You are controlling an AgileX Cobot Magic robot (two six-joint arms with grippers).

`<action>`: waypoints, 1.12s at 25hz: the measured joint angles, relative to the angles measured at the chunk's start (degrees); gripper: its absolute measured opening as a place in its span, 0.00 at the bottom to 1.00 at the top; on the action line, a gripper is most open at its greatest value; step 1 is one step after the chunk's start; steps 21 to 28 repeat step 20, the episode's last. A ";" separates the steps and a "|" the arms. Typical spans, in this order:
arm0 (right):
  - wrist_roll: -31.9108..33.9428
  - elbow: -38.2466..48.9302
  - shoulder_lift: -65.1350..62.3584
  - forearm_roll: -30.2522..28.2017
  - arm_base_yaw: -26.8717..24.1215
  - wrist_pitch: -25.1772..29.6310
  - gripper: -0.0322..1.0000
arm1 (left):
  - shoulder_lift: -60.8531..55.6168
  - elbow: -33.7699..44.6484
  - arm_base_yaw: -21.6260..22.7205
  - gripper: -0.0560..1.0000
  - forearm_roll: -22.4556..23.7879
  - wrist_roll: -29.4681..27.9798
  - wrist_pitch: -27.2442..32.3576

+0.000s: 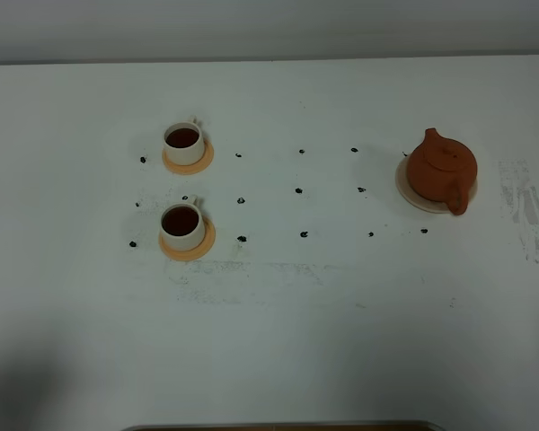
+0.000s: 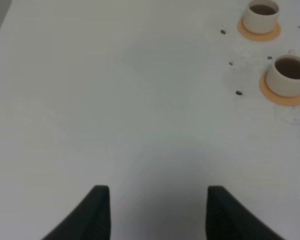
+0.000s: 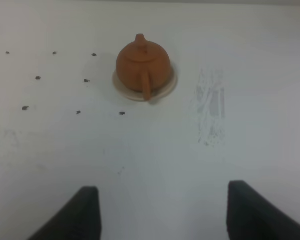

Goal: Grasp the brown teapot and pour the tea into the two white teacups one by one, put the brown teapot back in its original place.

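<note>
I see the brown teapot (image 1: pixel 441 167) sitting upright on its cream saucer (image 1: pixel 410 192) at the right of the white worktop (image 1: pixel 296 323), well apart from both claws. The two white teacups (image 1: pixel 184 144) (image 1: pixel 181 225) stand on orange coasters (image 1: pixel 200 162) at the left, each holding dark tea. My left claw (image 2: pixel 159 212) and right claw (image 3: pixel 162 212) both hang over bare worktop with fingers spread apart, gripping nothing.

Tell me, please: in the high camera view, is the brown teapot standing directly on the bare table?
No, the brown teapot sits on a pale cream saucer, whose rim shows around its base.
</note>
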 joint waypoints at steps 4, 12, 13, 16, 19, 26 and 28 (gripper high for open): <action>0.00 0.00 0.00 0.00 0.00 0.00 0.57 | 0.00 0.00 0.00 0.49 0.05 -0.11 0.00; 0.05 0.00 0.00 0.00 0.00 0.00 0.57 | 0.00 0.00 0.00 0.49 0.05 -0.11 0.00; 0.05 0.00 0.00 0.00 0.00 0.00 0.57 | 0.00 0.00 0.00 0.49 0.05 -0.11 0.00; 0.05 0.00 0.00 0.00 0.00 0.00 0.57 | 0.00 0.00 0.00 0.49 0.05 -0.11 0.00; 0.05 0.00 0.00 0.00 0.00 0.00 0.57 | 0.00 0.00 0.00 0.49 0.05 -0.11 0.02; 0.05 0.00 0.00 0.00 0.00 0.00 0.57 | 0.00 0.00 0.00 0.49 0.05 -0.11 0.02; 0.05 0.00 0.00 0.00 0.00 0.00 0.57 | 0.00 0.00 0.00 0.49 0.05 -0.11 0.02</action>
